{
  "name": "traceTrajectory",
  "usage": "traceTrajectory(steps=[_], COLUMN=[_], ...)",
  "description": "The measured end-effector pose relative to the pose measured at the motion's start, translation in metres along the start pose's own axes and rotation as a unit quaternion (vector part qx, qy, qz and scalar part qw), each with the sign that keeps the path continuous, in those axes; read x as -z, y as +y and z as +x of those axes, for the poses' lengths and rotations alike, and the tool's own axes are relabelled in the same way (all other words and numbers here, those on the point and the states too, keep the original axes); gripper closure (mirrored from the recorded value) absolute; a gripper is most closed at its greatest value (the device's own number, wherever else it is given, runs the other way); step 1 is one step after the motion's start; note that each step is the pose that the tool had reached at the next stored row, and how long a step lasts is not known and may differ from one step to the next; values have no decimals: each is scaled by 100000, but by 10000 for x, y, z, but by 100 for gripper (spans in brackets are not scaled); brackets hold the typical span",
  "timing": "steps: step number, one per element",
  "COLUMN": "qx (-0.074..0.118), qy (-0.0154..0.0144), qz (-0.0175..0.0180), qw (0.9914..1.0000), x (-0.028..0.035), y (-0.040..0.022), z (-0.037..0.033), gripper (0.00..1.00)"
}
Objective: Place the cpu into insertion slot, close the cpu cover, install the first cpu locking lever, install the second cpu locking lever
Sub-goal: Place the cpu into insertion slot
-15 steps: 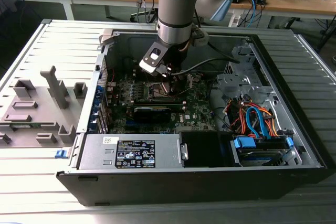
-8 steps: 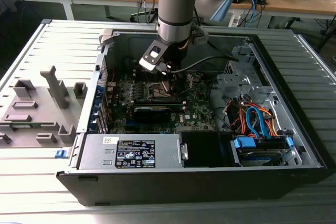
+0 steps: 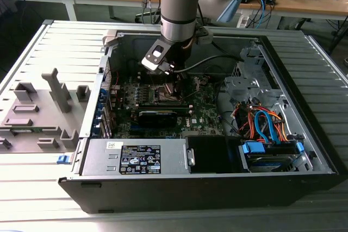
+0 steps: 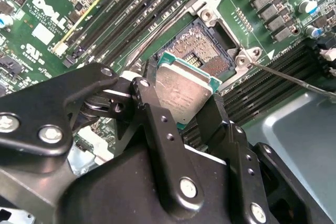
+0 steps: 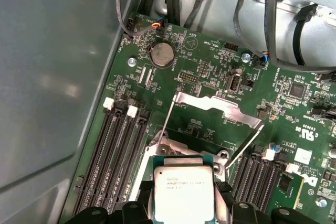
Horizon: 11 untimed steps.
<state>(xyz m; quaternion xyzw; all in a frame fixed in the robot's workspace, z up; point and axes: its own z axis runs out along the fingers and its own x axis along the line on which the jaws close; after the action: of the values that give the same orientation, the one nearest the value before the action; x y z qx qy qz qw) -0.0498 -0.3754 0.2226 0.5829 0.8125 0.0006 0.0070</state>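
End effector (image 4: 184,109) clamps cpu (image 4: 185,88) over insertion slot (image 4: 209,51); cpu cover (image 5: 220,108) raised

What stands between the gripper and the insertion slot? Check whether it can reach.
Probably yes. The gripper holds the cpu close above the open insertion slot. The cpu cover stands raised beyond it, and nothing lies on the socket.

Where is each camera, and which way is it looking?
Exterior view: off the arm, looking down into the open computer case; the arm and gripper show.
Second wrist view: on the arm, looking past the black fingers at the cpu they hold, near the insertion slot.
First wrist view: on the arm, looking across the green circuit board toward the raised cpu cover.
Both wrist views share the cpu and the fingers.
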Motion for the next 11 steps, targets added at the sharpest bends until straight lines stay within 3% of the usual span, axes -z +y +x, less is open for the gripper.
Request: traceTrajectory(steps=[11], qx=[-302], qy=[-9], qz=[3], qw=[100000], x=[0], y=[-1], z=[1], gripper=[45])
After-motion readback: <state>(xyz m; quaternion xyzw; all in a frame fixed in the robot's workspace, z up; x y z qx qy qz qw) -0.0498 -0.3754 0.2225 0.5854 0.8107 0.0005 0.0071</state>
